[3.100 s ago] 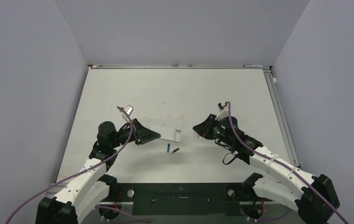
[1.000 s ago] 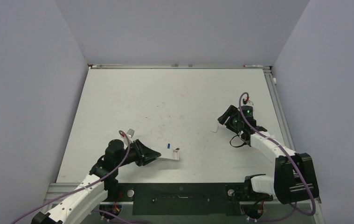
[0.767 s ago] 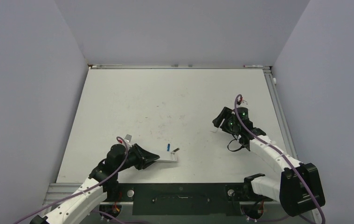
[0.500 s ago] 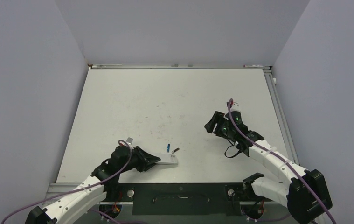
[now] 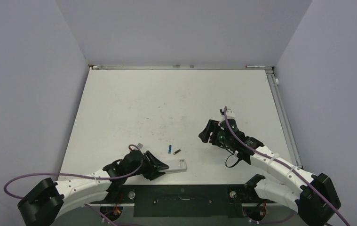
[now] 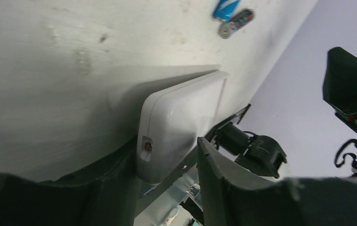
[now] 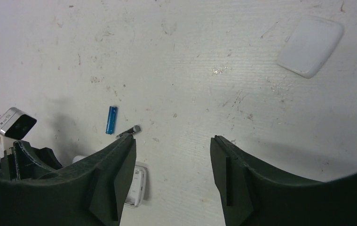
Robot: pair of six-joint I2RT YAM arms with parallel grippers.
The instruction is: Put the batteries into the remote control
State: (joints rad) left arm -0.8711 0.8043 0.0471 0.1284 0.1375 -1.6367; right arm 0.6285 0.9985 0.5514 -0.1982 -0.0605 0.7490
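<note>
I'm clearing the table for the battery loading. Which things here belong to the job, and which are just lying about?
Job: remote control, blue battery, dark battery, small loose white cover piece.
Lying about: nothing.

White table top [image 5: 167,94], scuffed and lightly scratched, enclosed by three plain, pale grey-lilac panels: back wall [image 5: 181,28], left wall [image 5: 21,94] and right wall [image 5: 336,84]. Aluminium rails run along the far edge [image 5: 138,67] and the right edge [image 5: 284,117]. A black plate [image 5: 181,201] spans the near edge. Lighting is even and shadows are soft.
</note>
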